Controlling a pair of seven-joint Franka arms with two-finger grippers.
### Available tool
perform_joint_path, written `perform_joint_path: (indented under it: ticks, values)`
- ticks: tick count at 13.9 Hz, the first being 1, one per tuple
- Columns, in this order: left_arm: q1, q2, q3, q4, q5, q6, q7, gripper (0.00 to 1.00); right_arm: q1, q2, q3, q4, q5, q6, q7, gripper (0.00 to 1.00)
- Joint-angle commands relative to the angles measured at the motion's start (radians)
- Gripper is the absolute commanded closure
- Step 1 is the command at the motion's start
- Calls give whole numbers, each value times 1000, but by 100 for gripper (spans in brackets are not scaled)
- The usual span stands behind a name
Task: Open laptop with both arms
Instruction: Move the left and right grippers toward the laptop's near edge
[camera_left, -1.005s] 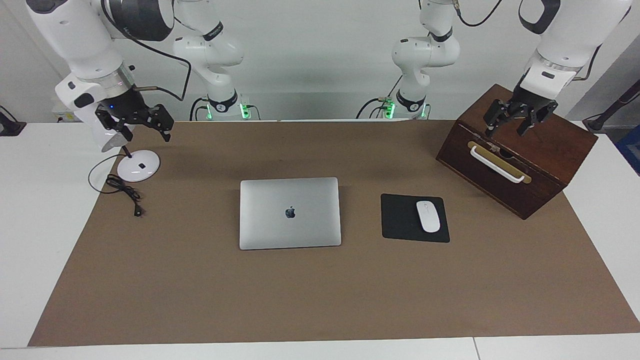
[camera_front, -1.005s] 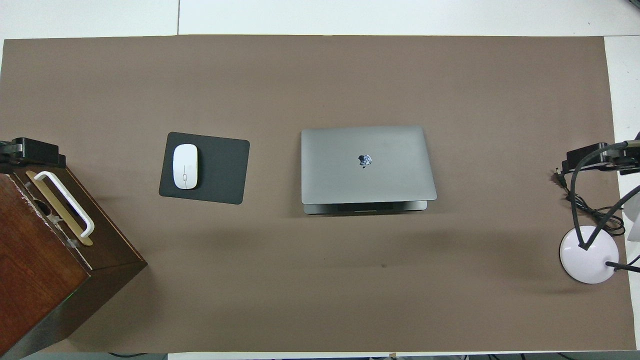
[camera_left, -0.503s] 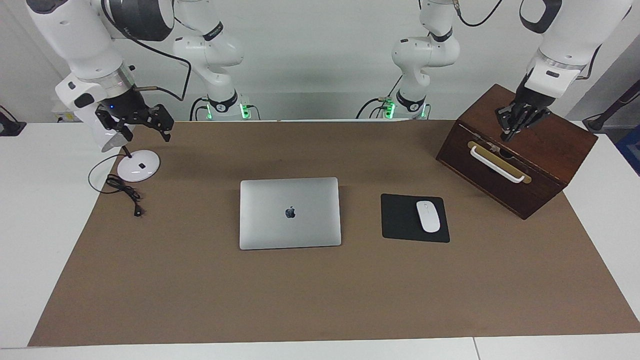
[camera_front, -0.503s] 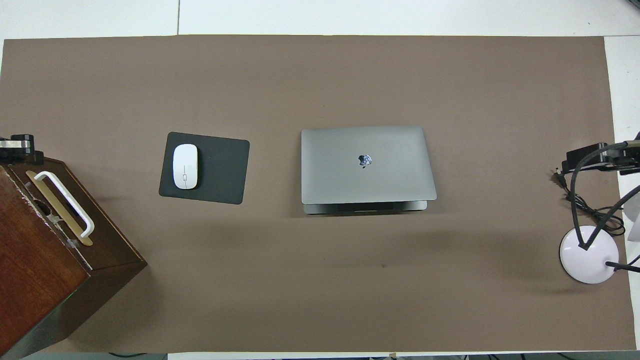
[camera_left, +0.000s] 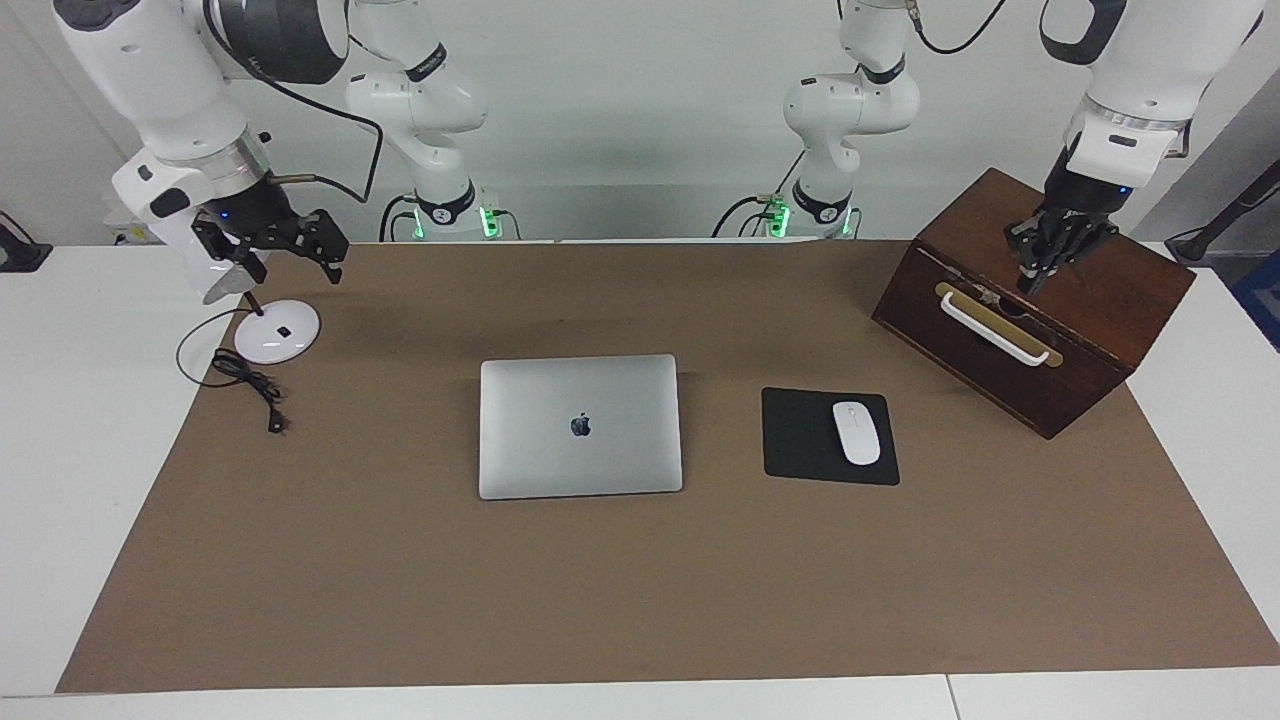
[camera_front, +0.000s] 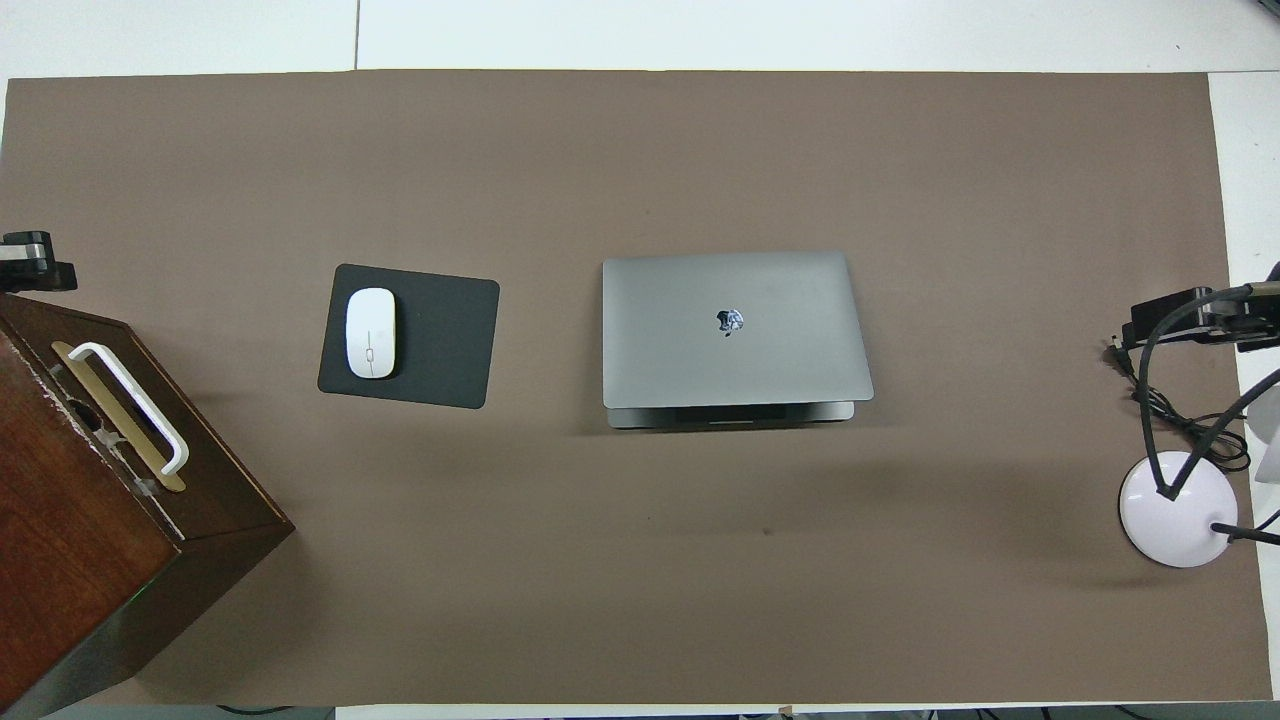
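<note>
- Laptop (camera_left: 580, 426) slightly ajar, flat mid-counter on brown mat (camera_left: 640, 600); mouse pad (camera_left: 808, 436) with mouse (camera_left: 856, 432) beside it, toward the left arm's end.
- Left hand (camera_left: 1034, 276) pinched closed, empty, over wooden box (camera_left: 1090, 300). Risk: clips the box on its way across.
- Right hand (camera_left: 285, 258) spread wide over lamp base (camera_left: 277, 331). Risk: snags the cord (camera_left: 245, 378).
- Risk: thin lid edge slips; base lifts unless one hand pins it.
- White wall, white counter (camera_left: 90, 420).
</note>
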Motion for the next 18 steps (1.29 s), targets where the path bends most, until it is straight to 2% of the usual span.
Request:
perform_joint_path:
  ticks: [1, 5, 7, 12, 15, 18]
  values:
    - [2, -6, 3, -20, -13, 43, -4, 100, -10, -38, 3, -63, -1, 61, -12, 0]
    - [-12, -35, 1, -112, -15, 139, 59, 100, -10, -71, 3, -143, 2, 165, 1, 0]
    - [-24, -72, -6, -198, -25, 191, 83, 100, -10, -87, 5, -181, 31, 219, 27, 0]
    - [-145, -216, -3, -478, -29, 337, 128, 100, 2, -136, 6, -283, 172, 352, 141, 0]
    - [-208, -299, -3, -638, -29, 452, 128, 100, 28, -182, 38, -399, 215, 516, 204, 0]
    - [-263, -365, -3, -759, -29, 545, 128, 100, 36, -230, 126, -528, 254, 708, 282, 0]
